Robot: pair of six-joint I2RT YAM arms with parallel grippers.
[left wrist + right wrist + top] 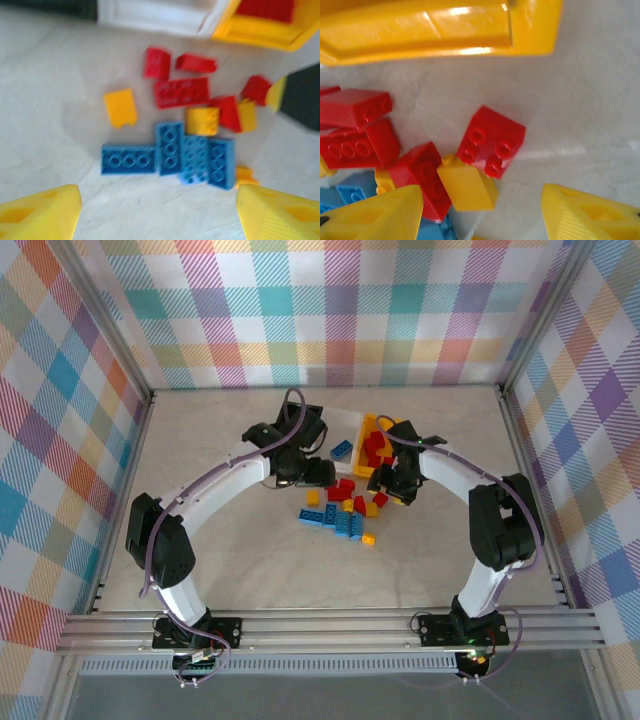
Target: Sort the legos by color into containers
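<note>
A loose pile of red, blue and yellow legos [342,506] lies mid-table. The yellow container [368,430] behind it holds red bricks [376,448]. My left gripper [312,476] hangs open just left of the pile. In its wrist view a row of blue bricks [170,150] lies ahead of its bare open fingers [42,212]. My right gripper [396,490] stands open at the pile's right edge. A yellow brick [467,187] and a red four-stud brick [490,140] lie on the table between and ahead of its fingers [590,215], untouched. The white container [155,15] and the black container [50,7] show at the top of the left wrist view.
One blue brick [342,449] lies apart, left of the yellow container. The yellow container's wall [435,25] is close ahead of my right gripper. Metal frame rails and checked walls enclose the table [200,540]; open surface lies left and in front.
</note>
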